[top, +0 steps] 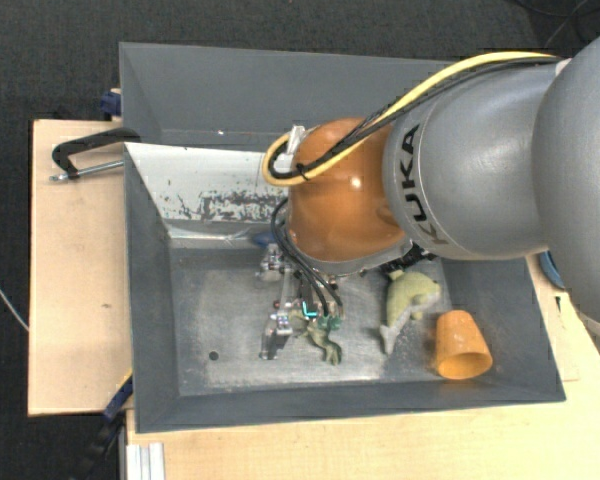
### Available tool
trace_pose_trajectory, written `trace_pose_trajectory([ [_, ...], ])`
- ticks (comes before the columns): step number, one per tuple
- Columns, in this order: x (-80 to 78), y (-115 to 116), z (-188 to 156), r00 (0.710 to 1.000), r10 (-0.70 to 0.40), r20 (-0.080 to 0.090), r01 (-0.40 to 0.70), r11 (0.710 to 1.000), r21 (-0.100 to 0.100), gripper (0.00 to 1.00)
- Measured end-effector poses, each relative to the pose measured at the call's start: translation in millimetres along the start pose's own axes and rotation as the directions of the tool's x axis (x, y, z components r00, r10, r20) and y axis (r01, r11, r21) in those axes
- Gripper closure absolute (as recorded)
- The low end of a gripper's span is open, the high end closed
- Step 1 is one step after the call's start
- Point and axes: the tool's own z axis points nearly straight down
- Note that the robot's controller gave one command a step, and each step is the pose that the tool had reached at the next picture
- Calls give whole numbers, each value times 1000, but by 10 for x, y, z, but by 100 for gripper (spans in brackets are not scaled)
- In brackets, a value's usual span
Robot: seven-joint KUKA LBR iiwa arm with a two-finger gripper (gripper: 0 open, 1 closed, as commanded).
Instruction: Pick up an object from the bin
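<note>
Your claw (298, 330) is down at the floor of the bin (180, 368), mid-bin, just beside a small green toy figure (327, 344). You can't tell its opening or whether it grips anything. By the look of it, nothing's lifted yet.

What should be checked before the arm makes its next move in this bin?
1. Gripper is down inside the bin, near the middle of the floor: ok.
2. A thing lies close enough to pick: ok, a small green toy sits right beside the gripper.
3. Gripper is away from the bin's walls: ok.
4. Other things are out of the way: ok, the pale toy and the orange cup lie apart, further to the view's right.
5. Green toy is already gripped: cannot tell.
</note>
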Motion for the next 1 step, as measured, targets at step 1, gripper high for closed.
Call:
trace_pose_trajectory([
  [1,48,-797,837,1000,-14,13,14,1000,-3,0],
])
